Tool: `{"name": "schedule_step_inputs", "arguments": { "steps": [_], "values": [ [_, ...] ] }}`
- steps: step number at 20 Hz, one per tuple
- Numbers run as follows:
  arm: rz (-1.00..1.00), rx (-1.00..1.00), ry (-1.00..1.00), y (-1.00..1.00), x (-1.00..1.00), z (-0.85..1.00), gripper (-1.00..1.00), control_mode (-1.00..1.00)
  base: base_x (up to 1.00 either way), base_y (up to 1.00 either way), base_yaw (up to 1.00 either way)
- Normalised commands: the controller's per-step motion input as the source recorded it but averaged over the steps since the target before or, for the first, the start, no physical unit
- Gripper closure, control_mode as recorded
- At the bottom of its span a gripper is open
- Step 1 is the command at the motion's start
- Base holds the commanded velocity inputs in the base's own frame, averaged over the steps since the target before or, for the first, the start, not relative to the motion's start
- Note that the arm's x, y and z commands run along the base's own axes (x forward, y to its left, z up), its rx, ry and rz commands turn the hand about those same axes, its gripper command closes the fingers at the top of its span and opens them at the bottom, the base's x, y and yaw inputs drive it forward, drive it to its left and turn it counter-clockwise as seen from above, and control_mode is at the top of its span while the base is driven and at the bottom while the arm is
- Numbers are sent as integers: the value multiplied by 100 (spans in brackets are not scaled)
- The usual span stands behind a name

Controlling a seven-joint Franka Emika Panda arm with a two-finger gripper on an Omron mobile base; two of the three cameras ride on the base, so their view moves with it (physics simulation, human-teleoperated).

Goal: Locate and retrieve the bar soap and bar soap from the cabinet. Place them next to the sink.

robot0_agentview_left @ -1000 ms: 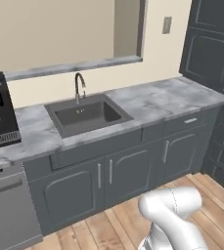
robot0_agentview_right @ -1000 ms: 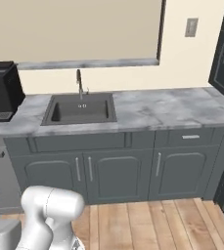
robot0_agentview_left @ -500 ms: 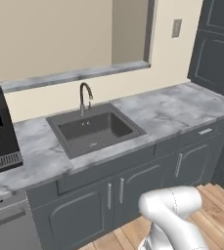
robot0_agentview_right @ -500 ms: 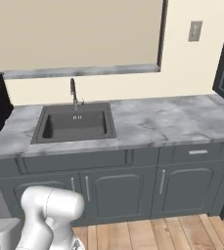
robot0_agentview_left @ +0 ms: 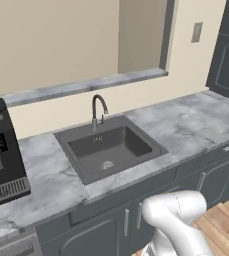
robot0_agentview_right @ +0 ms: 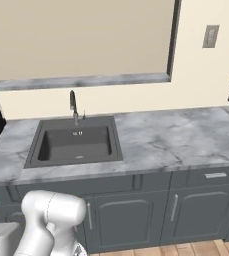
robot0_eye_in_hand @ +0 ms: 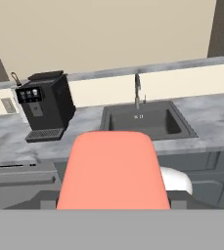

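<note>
Hand view: a flat coral-pink bar soap (robot0_eye_in_hand: 112,171) sits right in front of the camera, low in the frame and between the fingers, so it looks pinched in the gripper, with the dark grey fingers showing on either side of it. A sliver of the same pink shows at the left edge of the right base view, beside the arm. The sink (robot0_agentview_left: 83,167) is set into the grey marbled counter (robot0_agentview_left: 186,127), with its curved faucet (robot0_agentview_left: 98,110) standing at the back rim and the round drain (robot0_agentview_left: 106,165) in the basin floor. A black coffee machine (robot0_eye_in_hand: 44,105) stands on the counter to the left of the sink. Grey cupboard doors (robot0_agentview_right: 128,220) run below the sink.
</note>
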Motion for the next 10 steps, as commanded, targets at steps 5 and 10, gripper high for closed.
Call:
{"name": "schedule_step_inputs", "arguments": {
  "steps": [5,10],
  "values": [
    [0,0,0,0,0,0,100,100,6,-8,-1],
    [0,0,0,0,0,0,100,100,3,-12,-1]
  ]
}}
